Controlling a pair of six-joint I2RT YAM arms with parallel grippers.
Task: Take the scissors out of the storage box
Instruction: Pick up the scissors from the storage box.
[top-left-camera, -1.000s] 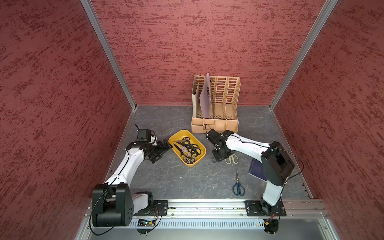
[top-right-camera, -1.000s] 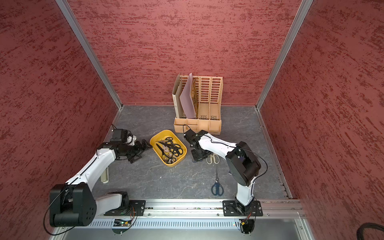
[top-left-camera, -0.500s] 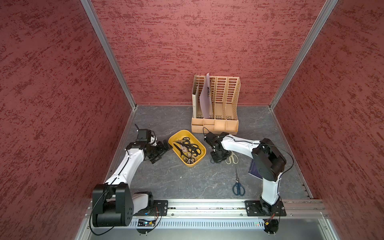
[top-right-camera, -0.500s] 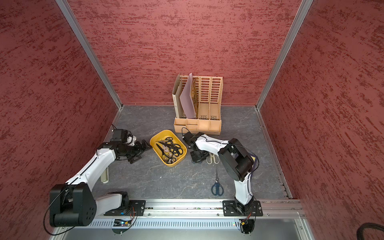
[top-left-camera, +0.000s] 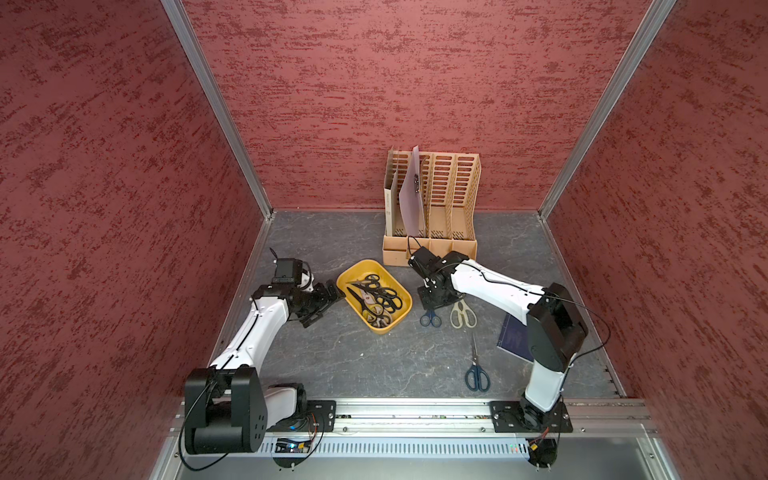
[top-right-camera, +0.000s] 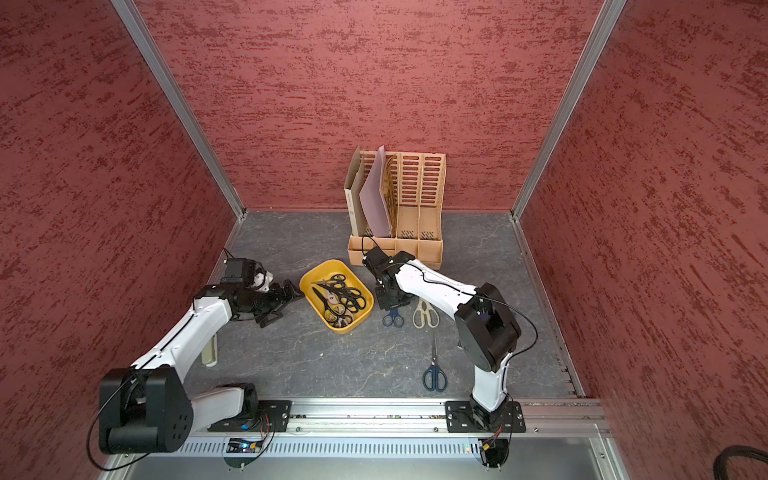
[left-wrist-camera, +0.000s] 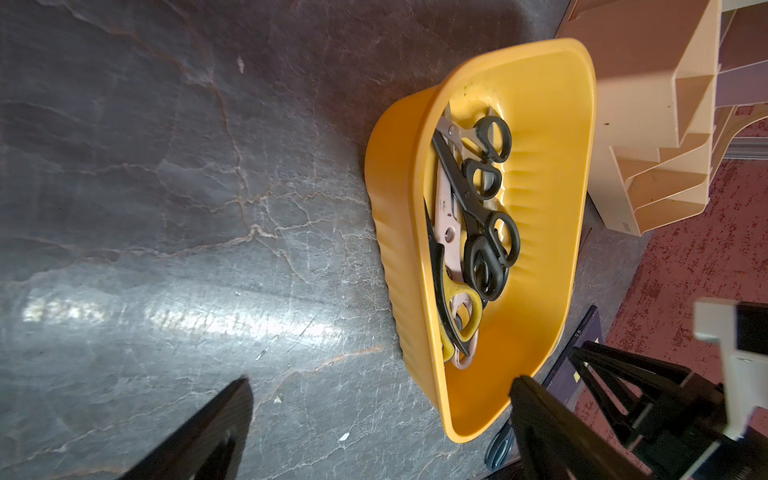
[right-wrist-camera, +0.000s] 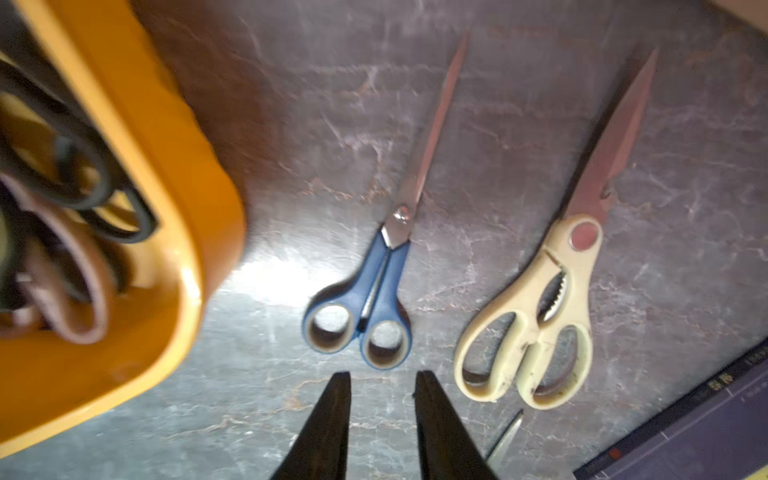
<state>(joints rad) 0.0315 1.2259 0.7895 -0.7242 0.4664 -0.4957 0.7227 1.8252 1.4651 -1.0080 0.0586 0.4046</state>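
The storage box (top-left-camera: 386, 329) (top-right-camera: 347, 329) is a yellow tray in the middle of the table, and several black-handled scissors (top-left-camera: 376, 297) (left-wrist-camera: 478, 216) and a yellow-and-black pair lie in it. To its right, a small blue pair (top-left-camera: 430, 319) (right-wrist-camera: 374, 299) and cream shears (top-left-camera: 462, 313) (right-wrist-camera: 536, 316) rest on the table. A longer blue pair (top-left-camera: 476, 370) lies nearer the front. My right gripper (top-left-camera: 431, 305) (right-wrist-camera: 382, 380) hovers just over the small blue pair's handles, jaws slightly apart and empty. My left gripper (top-left-camera: 330, 305) (left-wrist-camera: 380, 380) is wide open at the box's left side, holding nothing.
A tall tan file organiser (top-left-camera: 432, 208) with a folder stands at the back wall behind the right gripper. A dark blue notebook (top-left-camera: 513, 338) lies under the right arm. A beige object (top-right-camera: 210, 353) lies beneath the left arm. Red walls close three sides.
My right gripper's jaws have parted, and the small blue scissors now lie free on the table beside the cream shears. The right arm's elbow has shifted. The left arm has stayed still.
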